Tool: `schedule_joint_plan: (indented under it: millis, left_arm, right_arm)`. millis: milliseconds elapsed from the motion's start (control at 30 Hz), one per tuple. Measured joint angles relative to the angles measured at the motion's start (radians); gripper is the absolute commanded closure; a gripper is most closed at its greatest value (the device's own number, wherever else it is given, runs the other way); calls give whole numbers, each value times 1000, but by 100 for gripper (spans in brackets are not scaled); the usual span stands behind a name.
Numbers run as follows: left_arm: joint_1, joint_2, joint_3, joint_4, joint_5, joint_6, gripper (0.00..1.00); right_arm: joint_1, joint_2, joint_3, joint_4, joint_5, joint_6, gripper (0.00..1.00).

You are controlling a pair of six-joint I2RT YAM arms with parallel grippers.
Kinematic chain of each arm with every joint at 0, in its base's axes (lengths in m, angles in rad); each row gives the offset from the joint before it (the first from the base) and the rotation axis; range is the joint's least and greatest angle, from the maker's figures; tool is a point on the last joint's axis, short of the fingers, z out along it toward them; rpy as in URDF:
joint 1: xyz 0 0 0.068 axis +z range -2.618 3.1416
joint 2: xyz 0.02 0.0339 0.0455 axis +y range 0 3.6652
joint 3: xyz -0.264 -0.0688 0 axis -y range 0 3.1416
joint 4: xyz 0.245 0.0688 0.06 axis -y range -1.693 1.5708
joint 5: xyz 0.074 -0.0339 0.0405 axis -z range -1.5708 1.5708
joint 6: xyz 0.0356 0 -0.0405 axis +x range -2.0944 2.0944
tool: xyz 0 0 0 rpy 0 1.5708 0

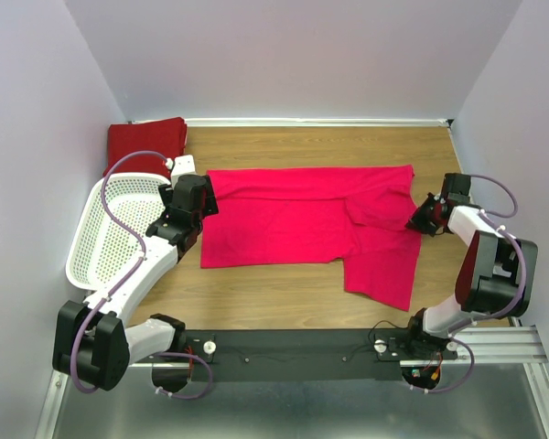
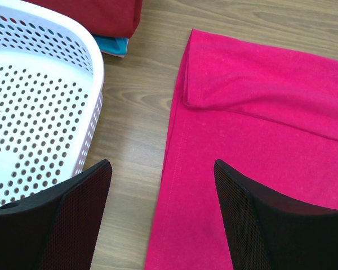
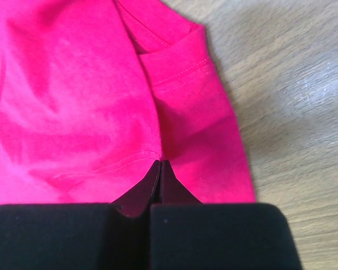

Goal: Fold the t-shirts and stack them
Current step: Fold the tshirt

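A crimson-pink t-shirt [image 1: 302, 219] lies spread flat across the middle of the wooden table, partly folded, with one flap hanging toward the near right. My right gripper [image 1: 417, 220] is shut on the shirt's right edge; in the right wrist view the fabric [image 3: 73, 101] puckers into the closed tips [image 3: 160, 163]. My left gripper [image 2: 161, 166] hovers open over the shirt's left hem [image 2: 270, 112], one finger above wood and the other above cloth. A folded darker red t-shirt [image 1: 146, 142] sits at the back left. A teal t-shirt edge [image 2: 112, 46] peeks out under it.
A white perforated basket [image 1: 76, 261] stands at the left, just beside my left arm, its rim [image 2: 97, 64] close to the left finger. Walls close in the table on the left, back and right. Bare wood shows in front of the shirt.
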State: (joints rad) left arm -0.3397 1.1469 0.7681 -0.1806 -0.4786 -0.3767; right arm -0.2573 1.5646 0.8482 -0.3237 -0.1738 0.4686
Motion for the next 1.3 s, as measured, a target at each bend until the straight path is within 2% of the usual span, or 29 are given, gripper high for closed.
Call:
schedule_joint_plan:
  millis: [433, 667, 800, 833, 933, 1000, 1100, 1300]
  left_arm:
    - [0, 0, 0, 0, 1, 6, 18]
    - [0, 0, 0, 0, 1, 8, 18]
    - [0, 0, 0, 0, 1, 8, 19]
    - [0, 0, 0, 0, 1, 8, 18]
    - [0, 0, 0, 0, 2, 8, 18]
    - [0, 1, 0, 0, 2, 8, 18]
    - [0, 5, 0, 0, 5, 8, 18]
    - [0, 15, 0, 0, 9, 10, 18]
  right_arm:
    - [0, -67, -60, -21, -24, 44, 99]
    - [0, -74, -72, -23, -26, 55, 89]
    - [0, -74, -85, -25, -26, 52, 69]
    - [0, -81, -87, -29, -26, 41, 61]
    - [5, -125, -87, -39, -23, 18, 53]
    - [19, -168, -86, -40, -11, 6, 53]
    - [88, -231, -66, -44, 25, -27, 53]
    - [374, -229, 26, -44, 132, -117, 59]
